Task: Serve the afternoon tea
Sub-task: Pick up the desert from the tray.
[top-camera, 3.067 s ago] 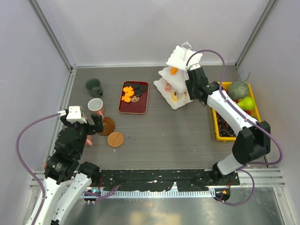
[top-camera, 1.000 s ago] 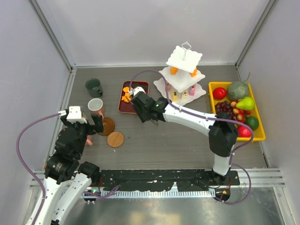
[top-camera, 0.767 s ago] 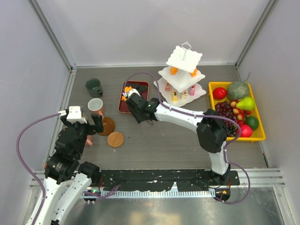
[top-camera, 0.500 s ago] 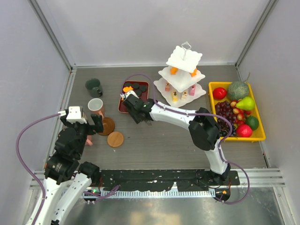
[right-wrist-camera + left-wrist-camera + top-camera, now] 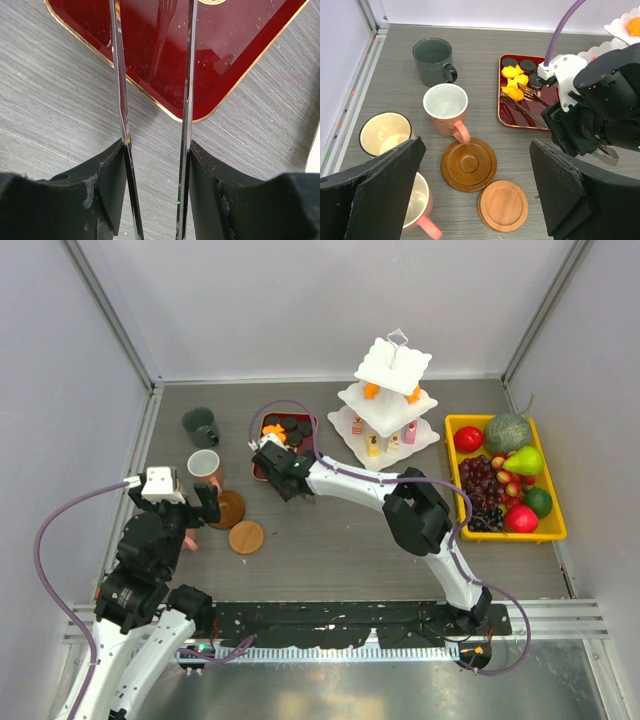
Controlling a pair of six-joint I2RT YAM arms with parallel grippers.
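Clamped in the right pincer point(image 5: 155, 150): metal tongs point(image 5: 118, 75), blades apart, reaching over a corner of the dark red tray point(image 5: 240, 35). On that tray: orange sweets point(image 5: 515, 80) and black round sweets point(image 5: 522, 65). Farther right on the tabletop point(image 5: 340, 530): white three-tier stand point(image 5: 385, 405), upright, with more orange pieces and pink-yellow sweets point(image 5: 408, 432) on its tiers. Released and spread wide above two round brown coasters point(image 5: 468, 164): left pincer point(image 5: 476, 150). Near the coasters: dark green mug point(image 5: 434, 60), two pink mugs point(image 5: 447, 107), cream mug point(image 5: 385, 132), all upright.
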